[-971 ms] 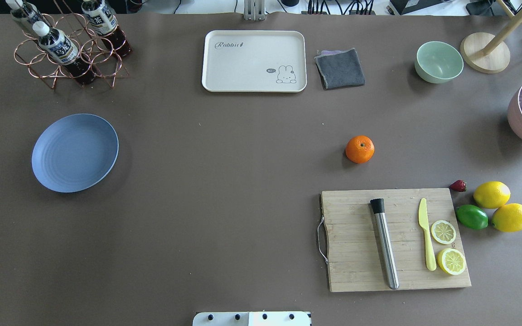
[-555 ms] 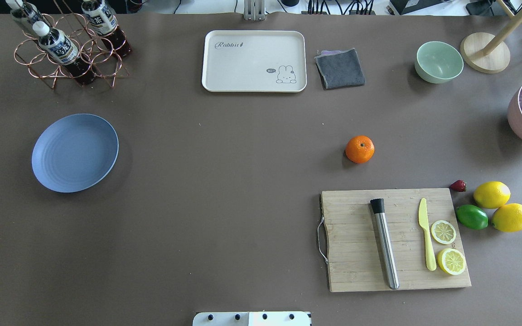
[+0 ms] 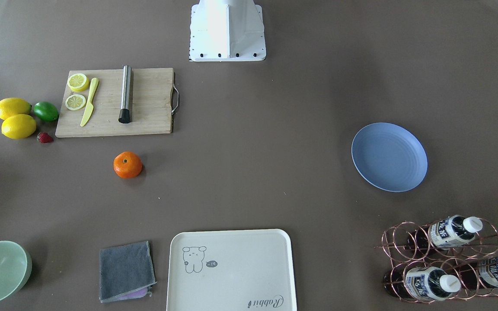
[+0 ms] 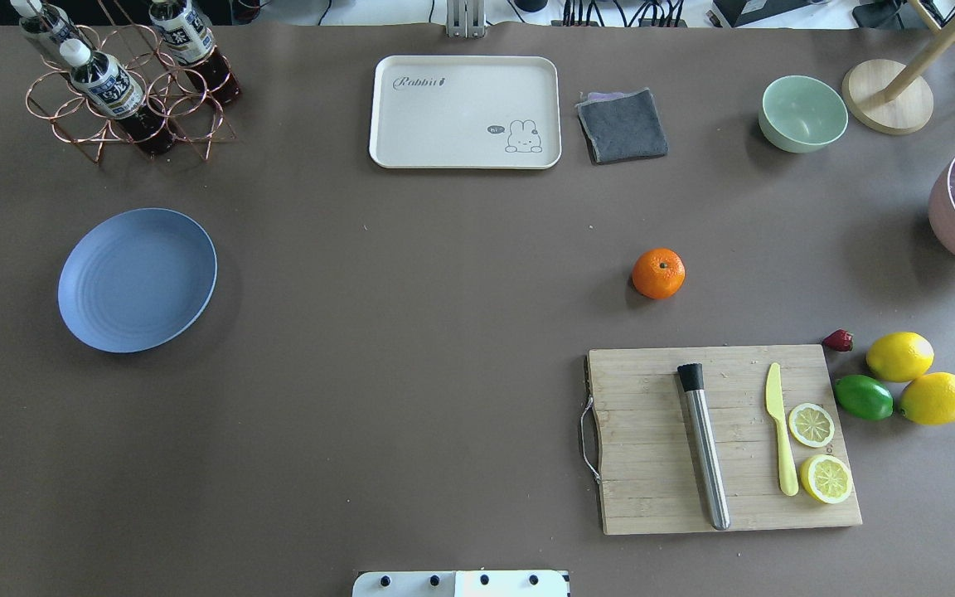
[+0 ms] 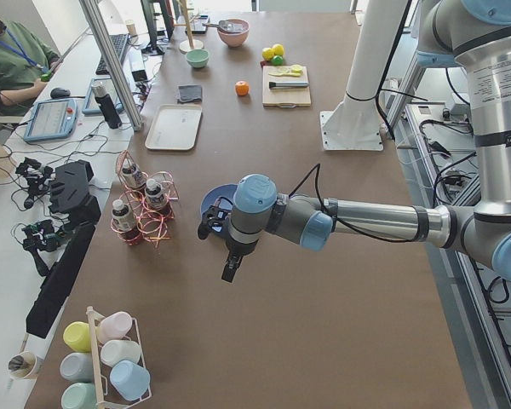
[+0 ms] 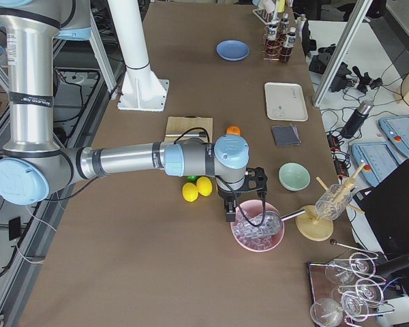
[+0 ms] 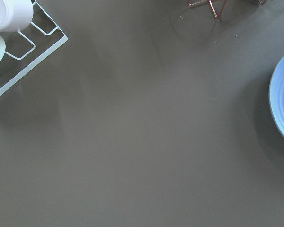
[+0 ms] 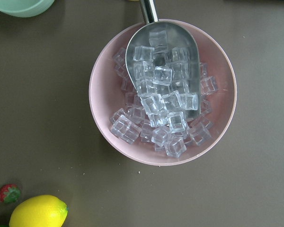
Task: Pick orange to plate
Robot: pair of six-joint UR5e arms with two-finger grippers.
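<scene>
The orange (image 4: 658, 274) sits alone on the brown table just beyond the cutting board, also seen in the front view (image 3: 127, 164). Far across the table lies the blue plate (image 4: 138, 279), with nothing on it (image 3: 389, 157). Neither gripper shows in the overhead or front views. From the left end, my left gripper (image 5: 229, 269) hangs above the table near the plate (image 5: 213, 198); it is open. From the right end, my right gripper (image 6: 229, 211) hovers over a pink ice bowl (image 8: 163, 92); it is open too.
A wooden cutting board (image 4: 652, 448) carries a metal muddler, a yellow knife and lemon slices. Two lemons (image 4: 900, 356), a lime (image 4: 863, 397) and a strawberry lie to its right. A cream tray (image 4: 465, 112), grey cloth, green bowl (image 4: 802, 113) and bottle rack (image 4: 125, 83) line the far edge.
</scene>
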